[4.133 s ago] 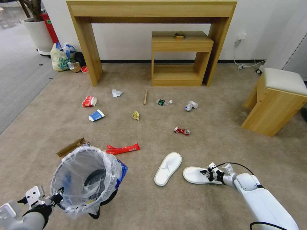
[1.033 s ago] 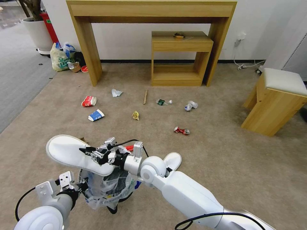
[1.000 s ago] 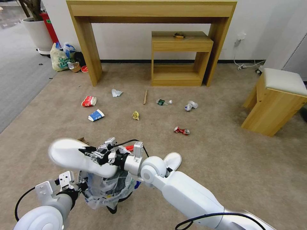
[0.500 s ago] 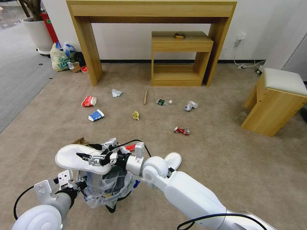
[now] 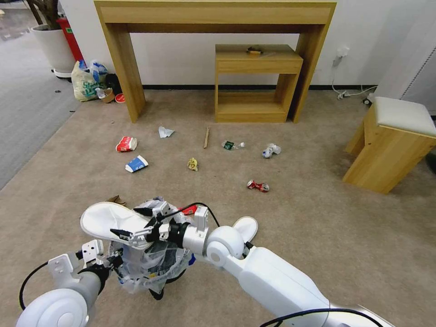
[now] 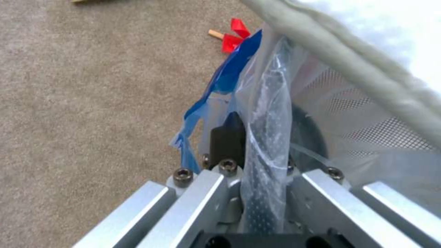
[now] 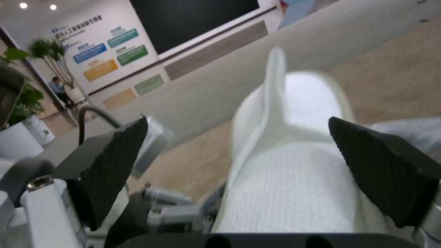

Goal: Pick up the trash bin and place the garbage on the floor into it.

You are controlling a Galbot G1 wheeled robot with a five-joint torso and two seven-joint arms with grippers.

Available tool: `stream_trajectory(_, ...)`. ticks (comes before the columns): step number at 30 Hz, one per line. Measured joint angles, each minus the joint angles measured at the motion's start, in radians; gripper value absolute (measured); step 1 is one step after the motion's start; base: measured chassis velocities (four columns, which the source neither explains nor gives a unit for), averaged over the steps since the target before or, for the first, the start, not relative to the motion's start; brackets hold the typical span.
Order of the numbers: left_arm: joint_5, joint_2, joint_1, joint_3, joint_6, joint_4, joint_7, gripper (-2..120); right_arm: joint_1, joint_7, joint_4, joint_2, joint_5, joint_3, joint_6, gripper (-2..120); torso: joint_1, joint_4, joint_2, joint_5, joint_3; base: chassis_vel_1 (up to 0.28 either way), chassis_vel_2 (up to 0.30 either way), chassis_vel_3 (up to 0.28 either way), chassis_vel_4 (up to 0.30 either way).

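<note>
The trash bin [image 5: 156, 270], black with a crinkly clear liner, hangs just off the floor [image 5: 318, 218] at the lower left. My left gripper [image 5: 110, 263] is shut on its rim and liner; the left wrist view shows the left gripper [image 6: 257, 162] pinching the plastic against the mesh wall. A white slipper [image 5: 105, 218] lies across the top of the bin, one end jutting past the rim. My right gripper [image 5: 131, 223] is over the bin, open, its fingers wide on either side of the slipper [image 7: 294, 179]. A second slipper [image 5: 246, 225] lies behind my right arm.
More garbage lies ahead: a red cup [image 5: 126, 144], blue-white cup [image 5: 136, 164], paper [image 5: 165, 132], stick [image 5: 207, 137], bottle [image 5: 233, 145], can [image 5: 258, 185], red wrapper [image 5: 188, 210]. A wooden console [image 5: 213, 13], small shelf [image 5: 254, 81] and stool [image 5: 390, 141] stand beyond.
My right gripper carried the slipper from the floor to above the bin, lowered it onto the rim and opened its fingers. The left gripper keeps the bin raised.
</note>
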Motion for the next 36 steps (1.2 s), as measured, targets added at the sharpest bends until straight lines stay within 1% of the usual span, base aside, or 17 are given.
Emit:
stream_trajectory(7, 0.001, 0.005, -0.003, -0.001, 0.000, 0.001, 0.008, 0, -0.006, 0.004, 0.008, -0.012, -0.009, -0.002, -0.003, 100, 0.000, 0.0001, 0.000, 0.0001, 0.000, 0.000, 0.000, 0.000, 0.000)
stream_trajectory(13, 0.005, 0.005, -0.014, -0.003, 0.000, 0.010, 0.016, 0, -0.018, 0.019, 0.030, -0.054, 0.010, 0.013, -0.026, 100, 0.000, 0.0000, 0.000, 0.0001, 0.000, 0.000, 0.000, 0.000, 0.000)
stream_trajectory(21, 0.006, 0.008, -0.022, 0.000, 0.000, 0.016, 0.019, 0, -0.027, 0.022, 0.028, -0.047, 0.025, 0.024, -0.049, 100, 0.000, 0.0001, 0.000, 0.0001, 0.000, 0.000, 0.000, 0.000, 0.000)
stream_trajectory(36, 0.026, 0.002, -0.019, 0.009, 0.000, 0.020, 0.034, 0, -0.025, 0.042, 0.023, -0.044, 0.024, 0.031, -0.053, 100, 0.000, 0.0000, 0.000, 0.0000, 0.000, 0.000, 0.000, 0.000, 0.000)
